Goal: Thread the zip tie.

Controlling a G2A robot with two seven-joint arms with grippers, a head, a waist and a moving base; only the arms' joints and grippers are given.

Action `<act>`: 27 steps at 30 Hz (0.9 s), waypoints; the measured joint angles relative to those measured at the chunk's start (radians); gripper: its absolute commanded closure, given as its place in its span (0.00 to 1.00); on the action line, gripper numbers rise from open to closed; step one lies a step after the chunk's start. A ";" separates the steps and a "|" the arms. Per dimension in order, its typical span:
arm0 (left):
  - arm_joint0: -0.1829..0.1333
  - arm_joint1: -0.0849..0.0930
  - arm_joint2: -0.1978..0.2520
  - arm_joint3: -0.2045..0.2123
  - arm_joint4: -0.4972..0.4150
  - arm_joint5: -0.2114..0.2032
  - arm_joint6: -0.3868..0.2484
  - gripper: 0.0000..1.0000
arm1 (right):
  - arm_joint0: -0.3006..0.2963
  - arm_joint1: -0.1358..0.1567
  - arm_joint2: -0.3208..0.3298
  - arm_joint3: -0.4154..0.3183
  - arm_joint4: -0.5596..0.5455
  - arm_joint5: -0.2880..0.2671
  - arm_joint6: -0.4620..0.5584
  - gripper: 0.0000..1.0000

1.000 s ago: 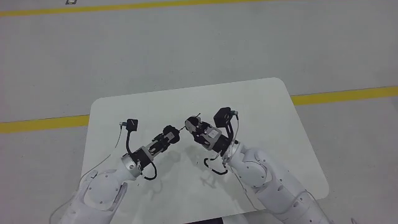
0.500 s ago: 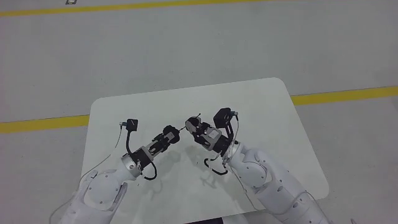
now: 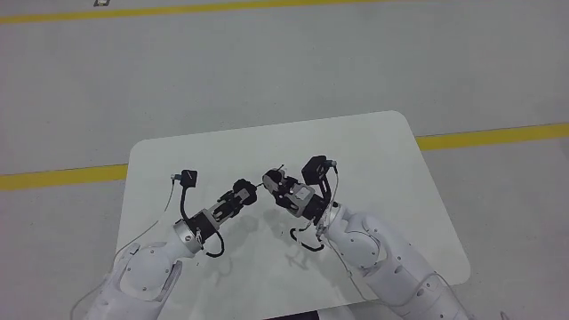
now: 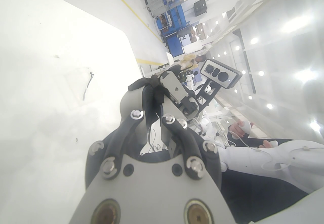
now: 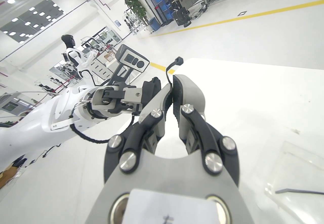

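Zip tie (image 5: 167, 74): black, held off the desk (image 3: 373, 142); its strap curves out from the right gripper (image 5: 172, 93), with its head free at the far end.
Right gripper: over the middle of the desk, fingers pinched shut on the strap.
Left gripper (image 3: 242, 191): tip to tip with the right one, fingers drawn together; I cannot tell whether they hold anything.
Clear bag (image 5: 291, 166): flat on the desk, with a dark strip (image 5: 298, 191) at it.

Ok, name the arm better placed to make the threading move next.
Probably right: its pincer is shut on the zip tie, with the head sticking out free. The left pincer, also shut, sits close beside it; what it grips is hidden.
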 measured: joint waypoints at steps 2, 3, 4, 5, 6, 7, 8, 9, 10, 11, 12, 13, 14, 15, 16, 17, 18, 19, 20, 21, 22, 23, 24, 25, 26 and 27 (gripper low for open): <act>-0.002 -0.001 0.005 -0.001 0.001 0.006 0.009 1.00 | 0.001 0.001 -0.001 0.003 0.001 0.000 -0.003 1.00; -0.004 -0.001 0.008 -0.001 0.002 0.008 0.014 1.00 | 0.001 0.002 -0.001 0.004 0.002 0.000 -0.004 1.00; -0.005 -0.001 0.012 -0.002 0.003 0.010 0.018 1.00 | 0.002 0.003 -0.002 0.004 0.002 0.000 -0.006 1.00; -0.006 -0.001 0.014 -0.002 0.002 0.010 0.019 1.00 | 0.003 0.004 -0.003 0.004 0.003 0.000 -0.006 1.00; -0.007 0.000 0.016 -0.002 0.001 0.010 0.019 1.00 | 0.003 0.004 -0.004 0.004 0.004 0.000 -0.007 1.00; -0.007 0.000 0.017 -0.002 0.000 0.009 0.019 1.00 | 0.004 0.005 -0.006 0.004 0.006 0.000 -0.008 1.00; -0.008 0.000 0.019 -0.002 -0.002 0.008 0.018 1.00 | 0.006 0.006 -0.008 0.004 0.008 0.000 -0.008 1.00; -0.008 0.001 0.020 -0.002 -0.003 0.008 0.018 1.00 | 0.007 0.007 -0.010 0.004 0.010 0.000 -0.009 1.00; -0.009 0.001 0.021 -0.002 -0.004 0.008 0.018 1.00 | 0.008 0.008 -0.012 0.005 0.012 0.000 -0.010 1.00; -0.009 0.002 0.022 -0.002 -0.006 0.007 0.018 1.00 | 0.009 0.009 -0.013 0.006 0.013 0.000 -0.011 1.00; -0.009 0.002 0.023 -0.002 -0.007 0.007 0.018 1.00 | 0.010 0.010 -0.015 0.007 0.014 0.000 -0.012 1.00; -0.010 0.002 0.023 -0.002 -0.010 0.007 0.018 1.00 | 0.011 0.011 -0.016 0.007 0.015 0.000 -0.013 1.00; -0.010 0.003 0.024 -0.002 -0.013 0.006 0.019 1.00 | 0.012 0.012 -0.018 0.008 0.016 0.000 -0.013 1.00; -0.010 0.003 0.025 -0.002 -0.015 0.006 0.020 1.00 | 0.013 0.013 -0.020 0.009 0.016 0.000 -0.014 1.00; -0.010 0.004 0.025 -0.003 -0.017 0.005 0.021 1.00 | 0.014 0.014 -0.021 0.011 0.017 0.000 -0.014 1.00; -0.011 0.004 0.025 -0.004 -0.019 0.004 0.022 1.00 | 0.015 0.015 -0.022 0.013 0.018 0.000 -0.015 1.00; -0.011 0.005 0.025 -0.004 -0.021 0.003 0.023 1.00 | 0.016 0.016 -0.023 0.014 0.019 0.000 -0.015 1.00; -0.011 0.005 0.025 -0.005 -0.022 0.003 0.024 1.00 | 0.017 0.017 -0.023 0.015 0.019 0.000 -0.016 1.00; -0.011 0.006 0.025 -0.005 -0.023 0.002 0.025 1.00 | 0.018 0.018 -0.024 0.016 0.020 0.000 -0.016 1.00; -0.011 0.006 0.025 -0.005 -0.023 0.001 0.025 1.00 | 0.018 0.018 -0.025 0.017 0.021 0.000 -0.016 1.00; -0.011 0.006 0.026 -0.005 -0.024 0.001 0.026 1.00 | 0.019 0.019 -0.026 0.017 0.022 0.000 -0.016 1.00; -0.012 0.007 0.026 -0.005 -0.024 0.001 0.025 1.00 | 0.020 0.020 -0.026 0.017 0.022 0.000 -0.016 0.99; -0.012 0.008 0.026 -0.005 -0.024 0.001 0.025 1.00 | 0.020 0.021 -0.026 0.017 0.022 0.000 -0.017 0.87; -0.013 0.008 0.027 -0.005 -0.023 0.002 0.025 1.00 | 0.021 0.022 -0.026 0.017 0.021 0.000 -0.017 0.82; -0.013 0.009 0.027 -0.005 -0.023 0.002 0.025 1.00 | 0.021 0.023 -0.026 0.016 0.021 0.000 -0.018 0.76; -0.013 0.009 0.027 -0.005 -0.023 0.002 0.025 1.00 | 0.021 0.024 -0.026 0.016 0.021 0.000 -0.019 0.70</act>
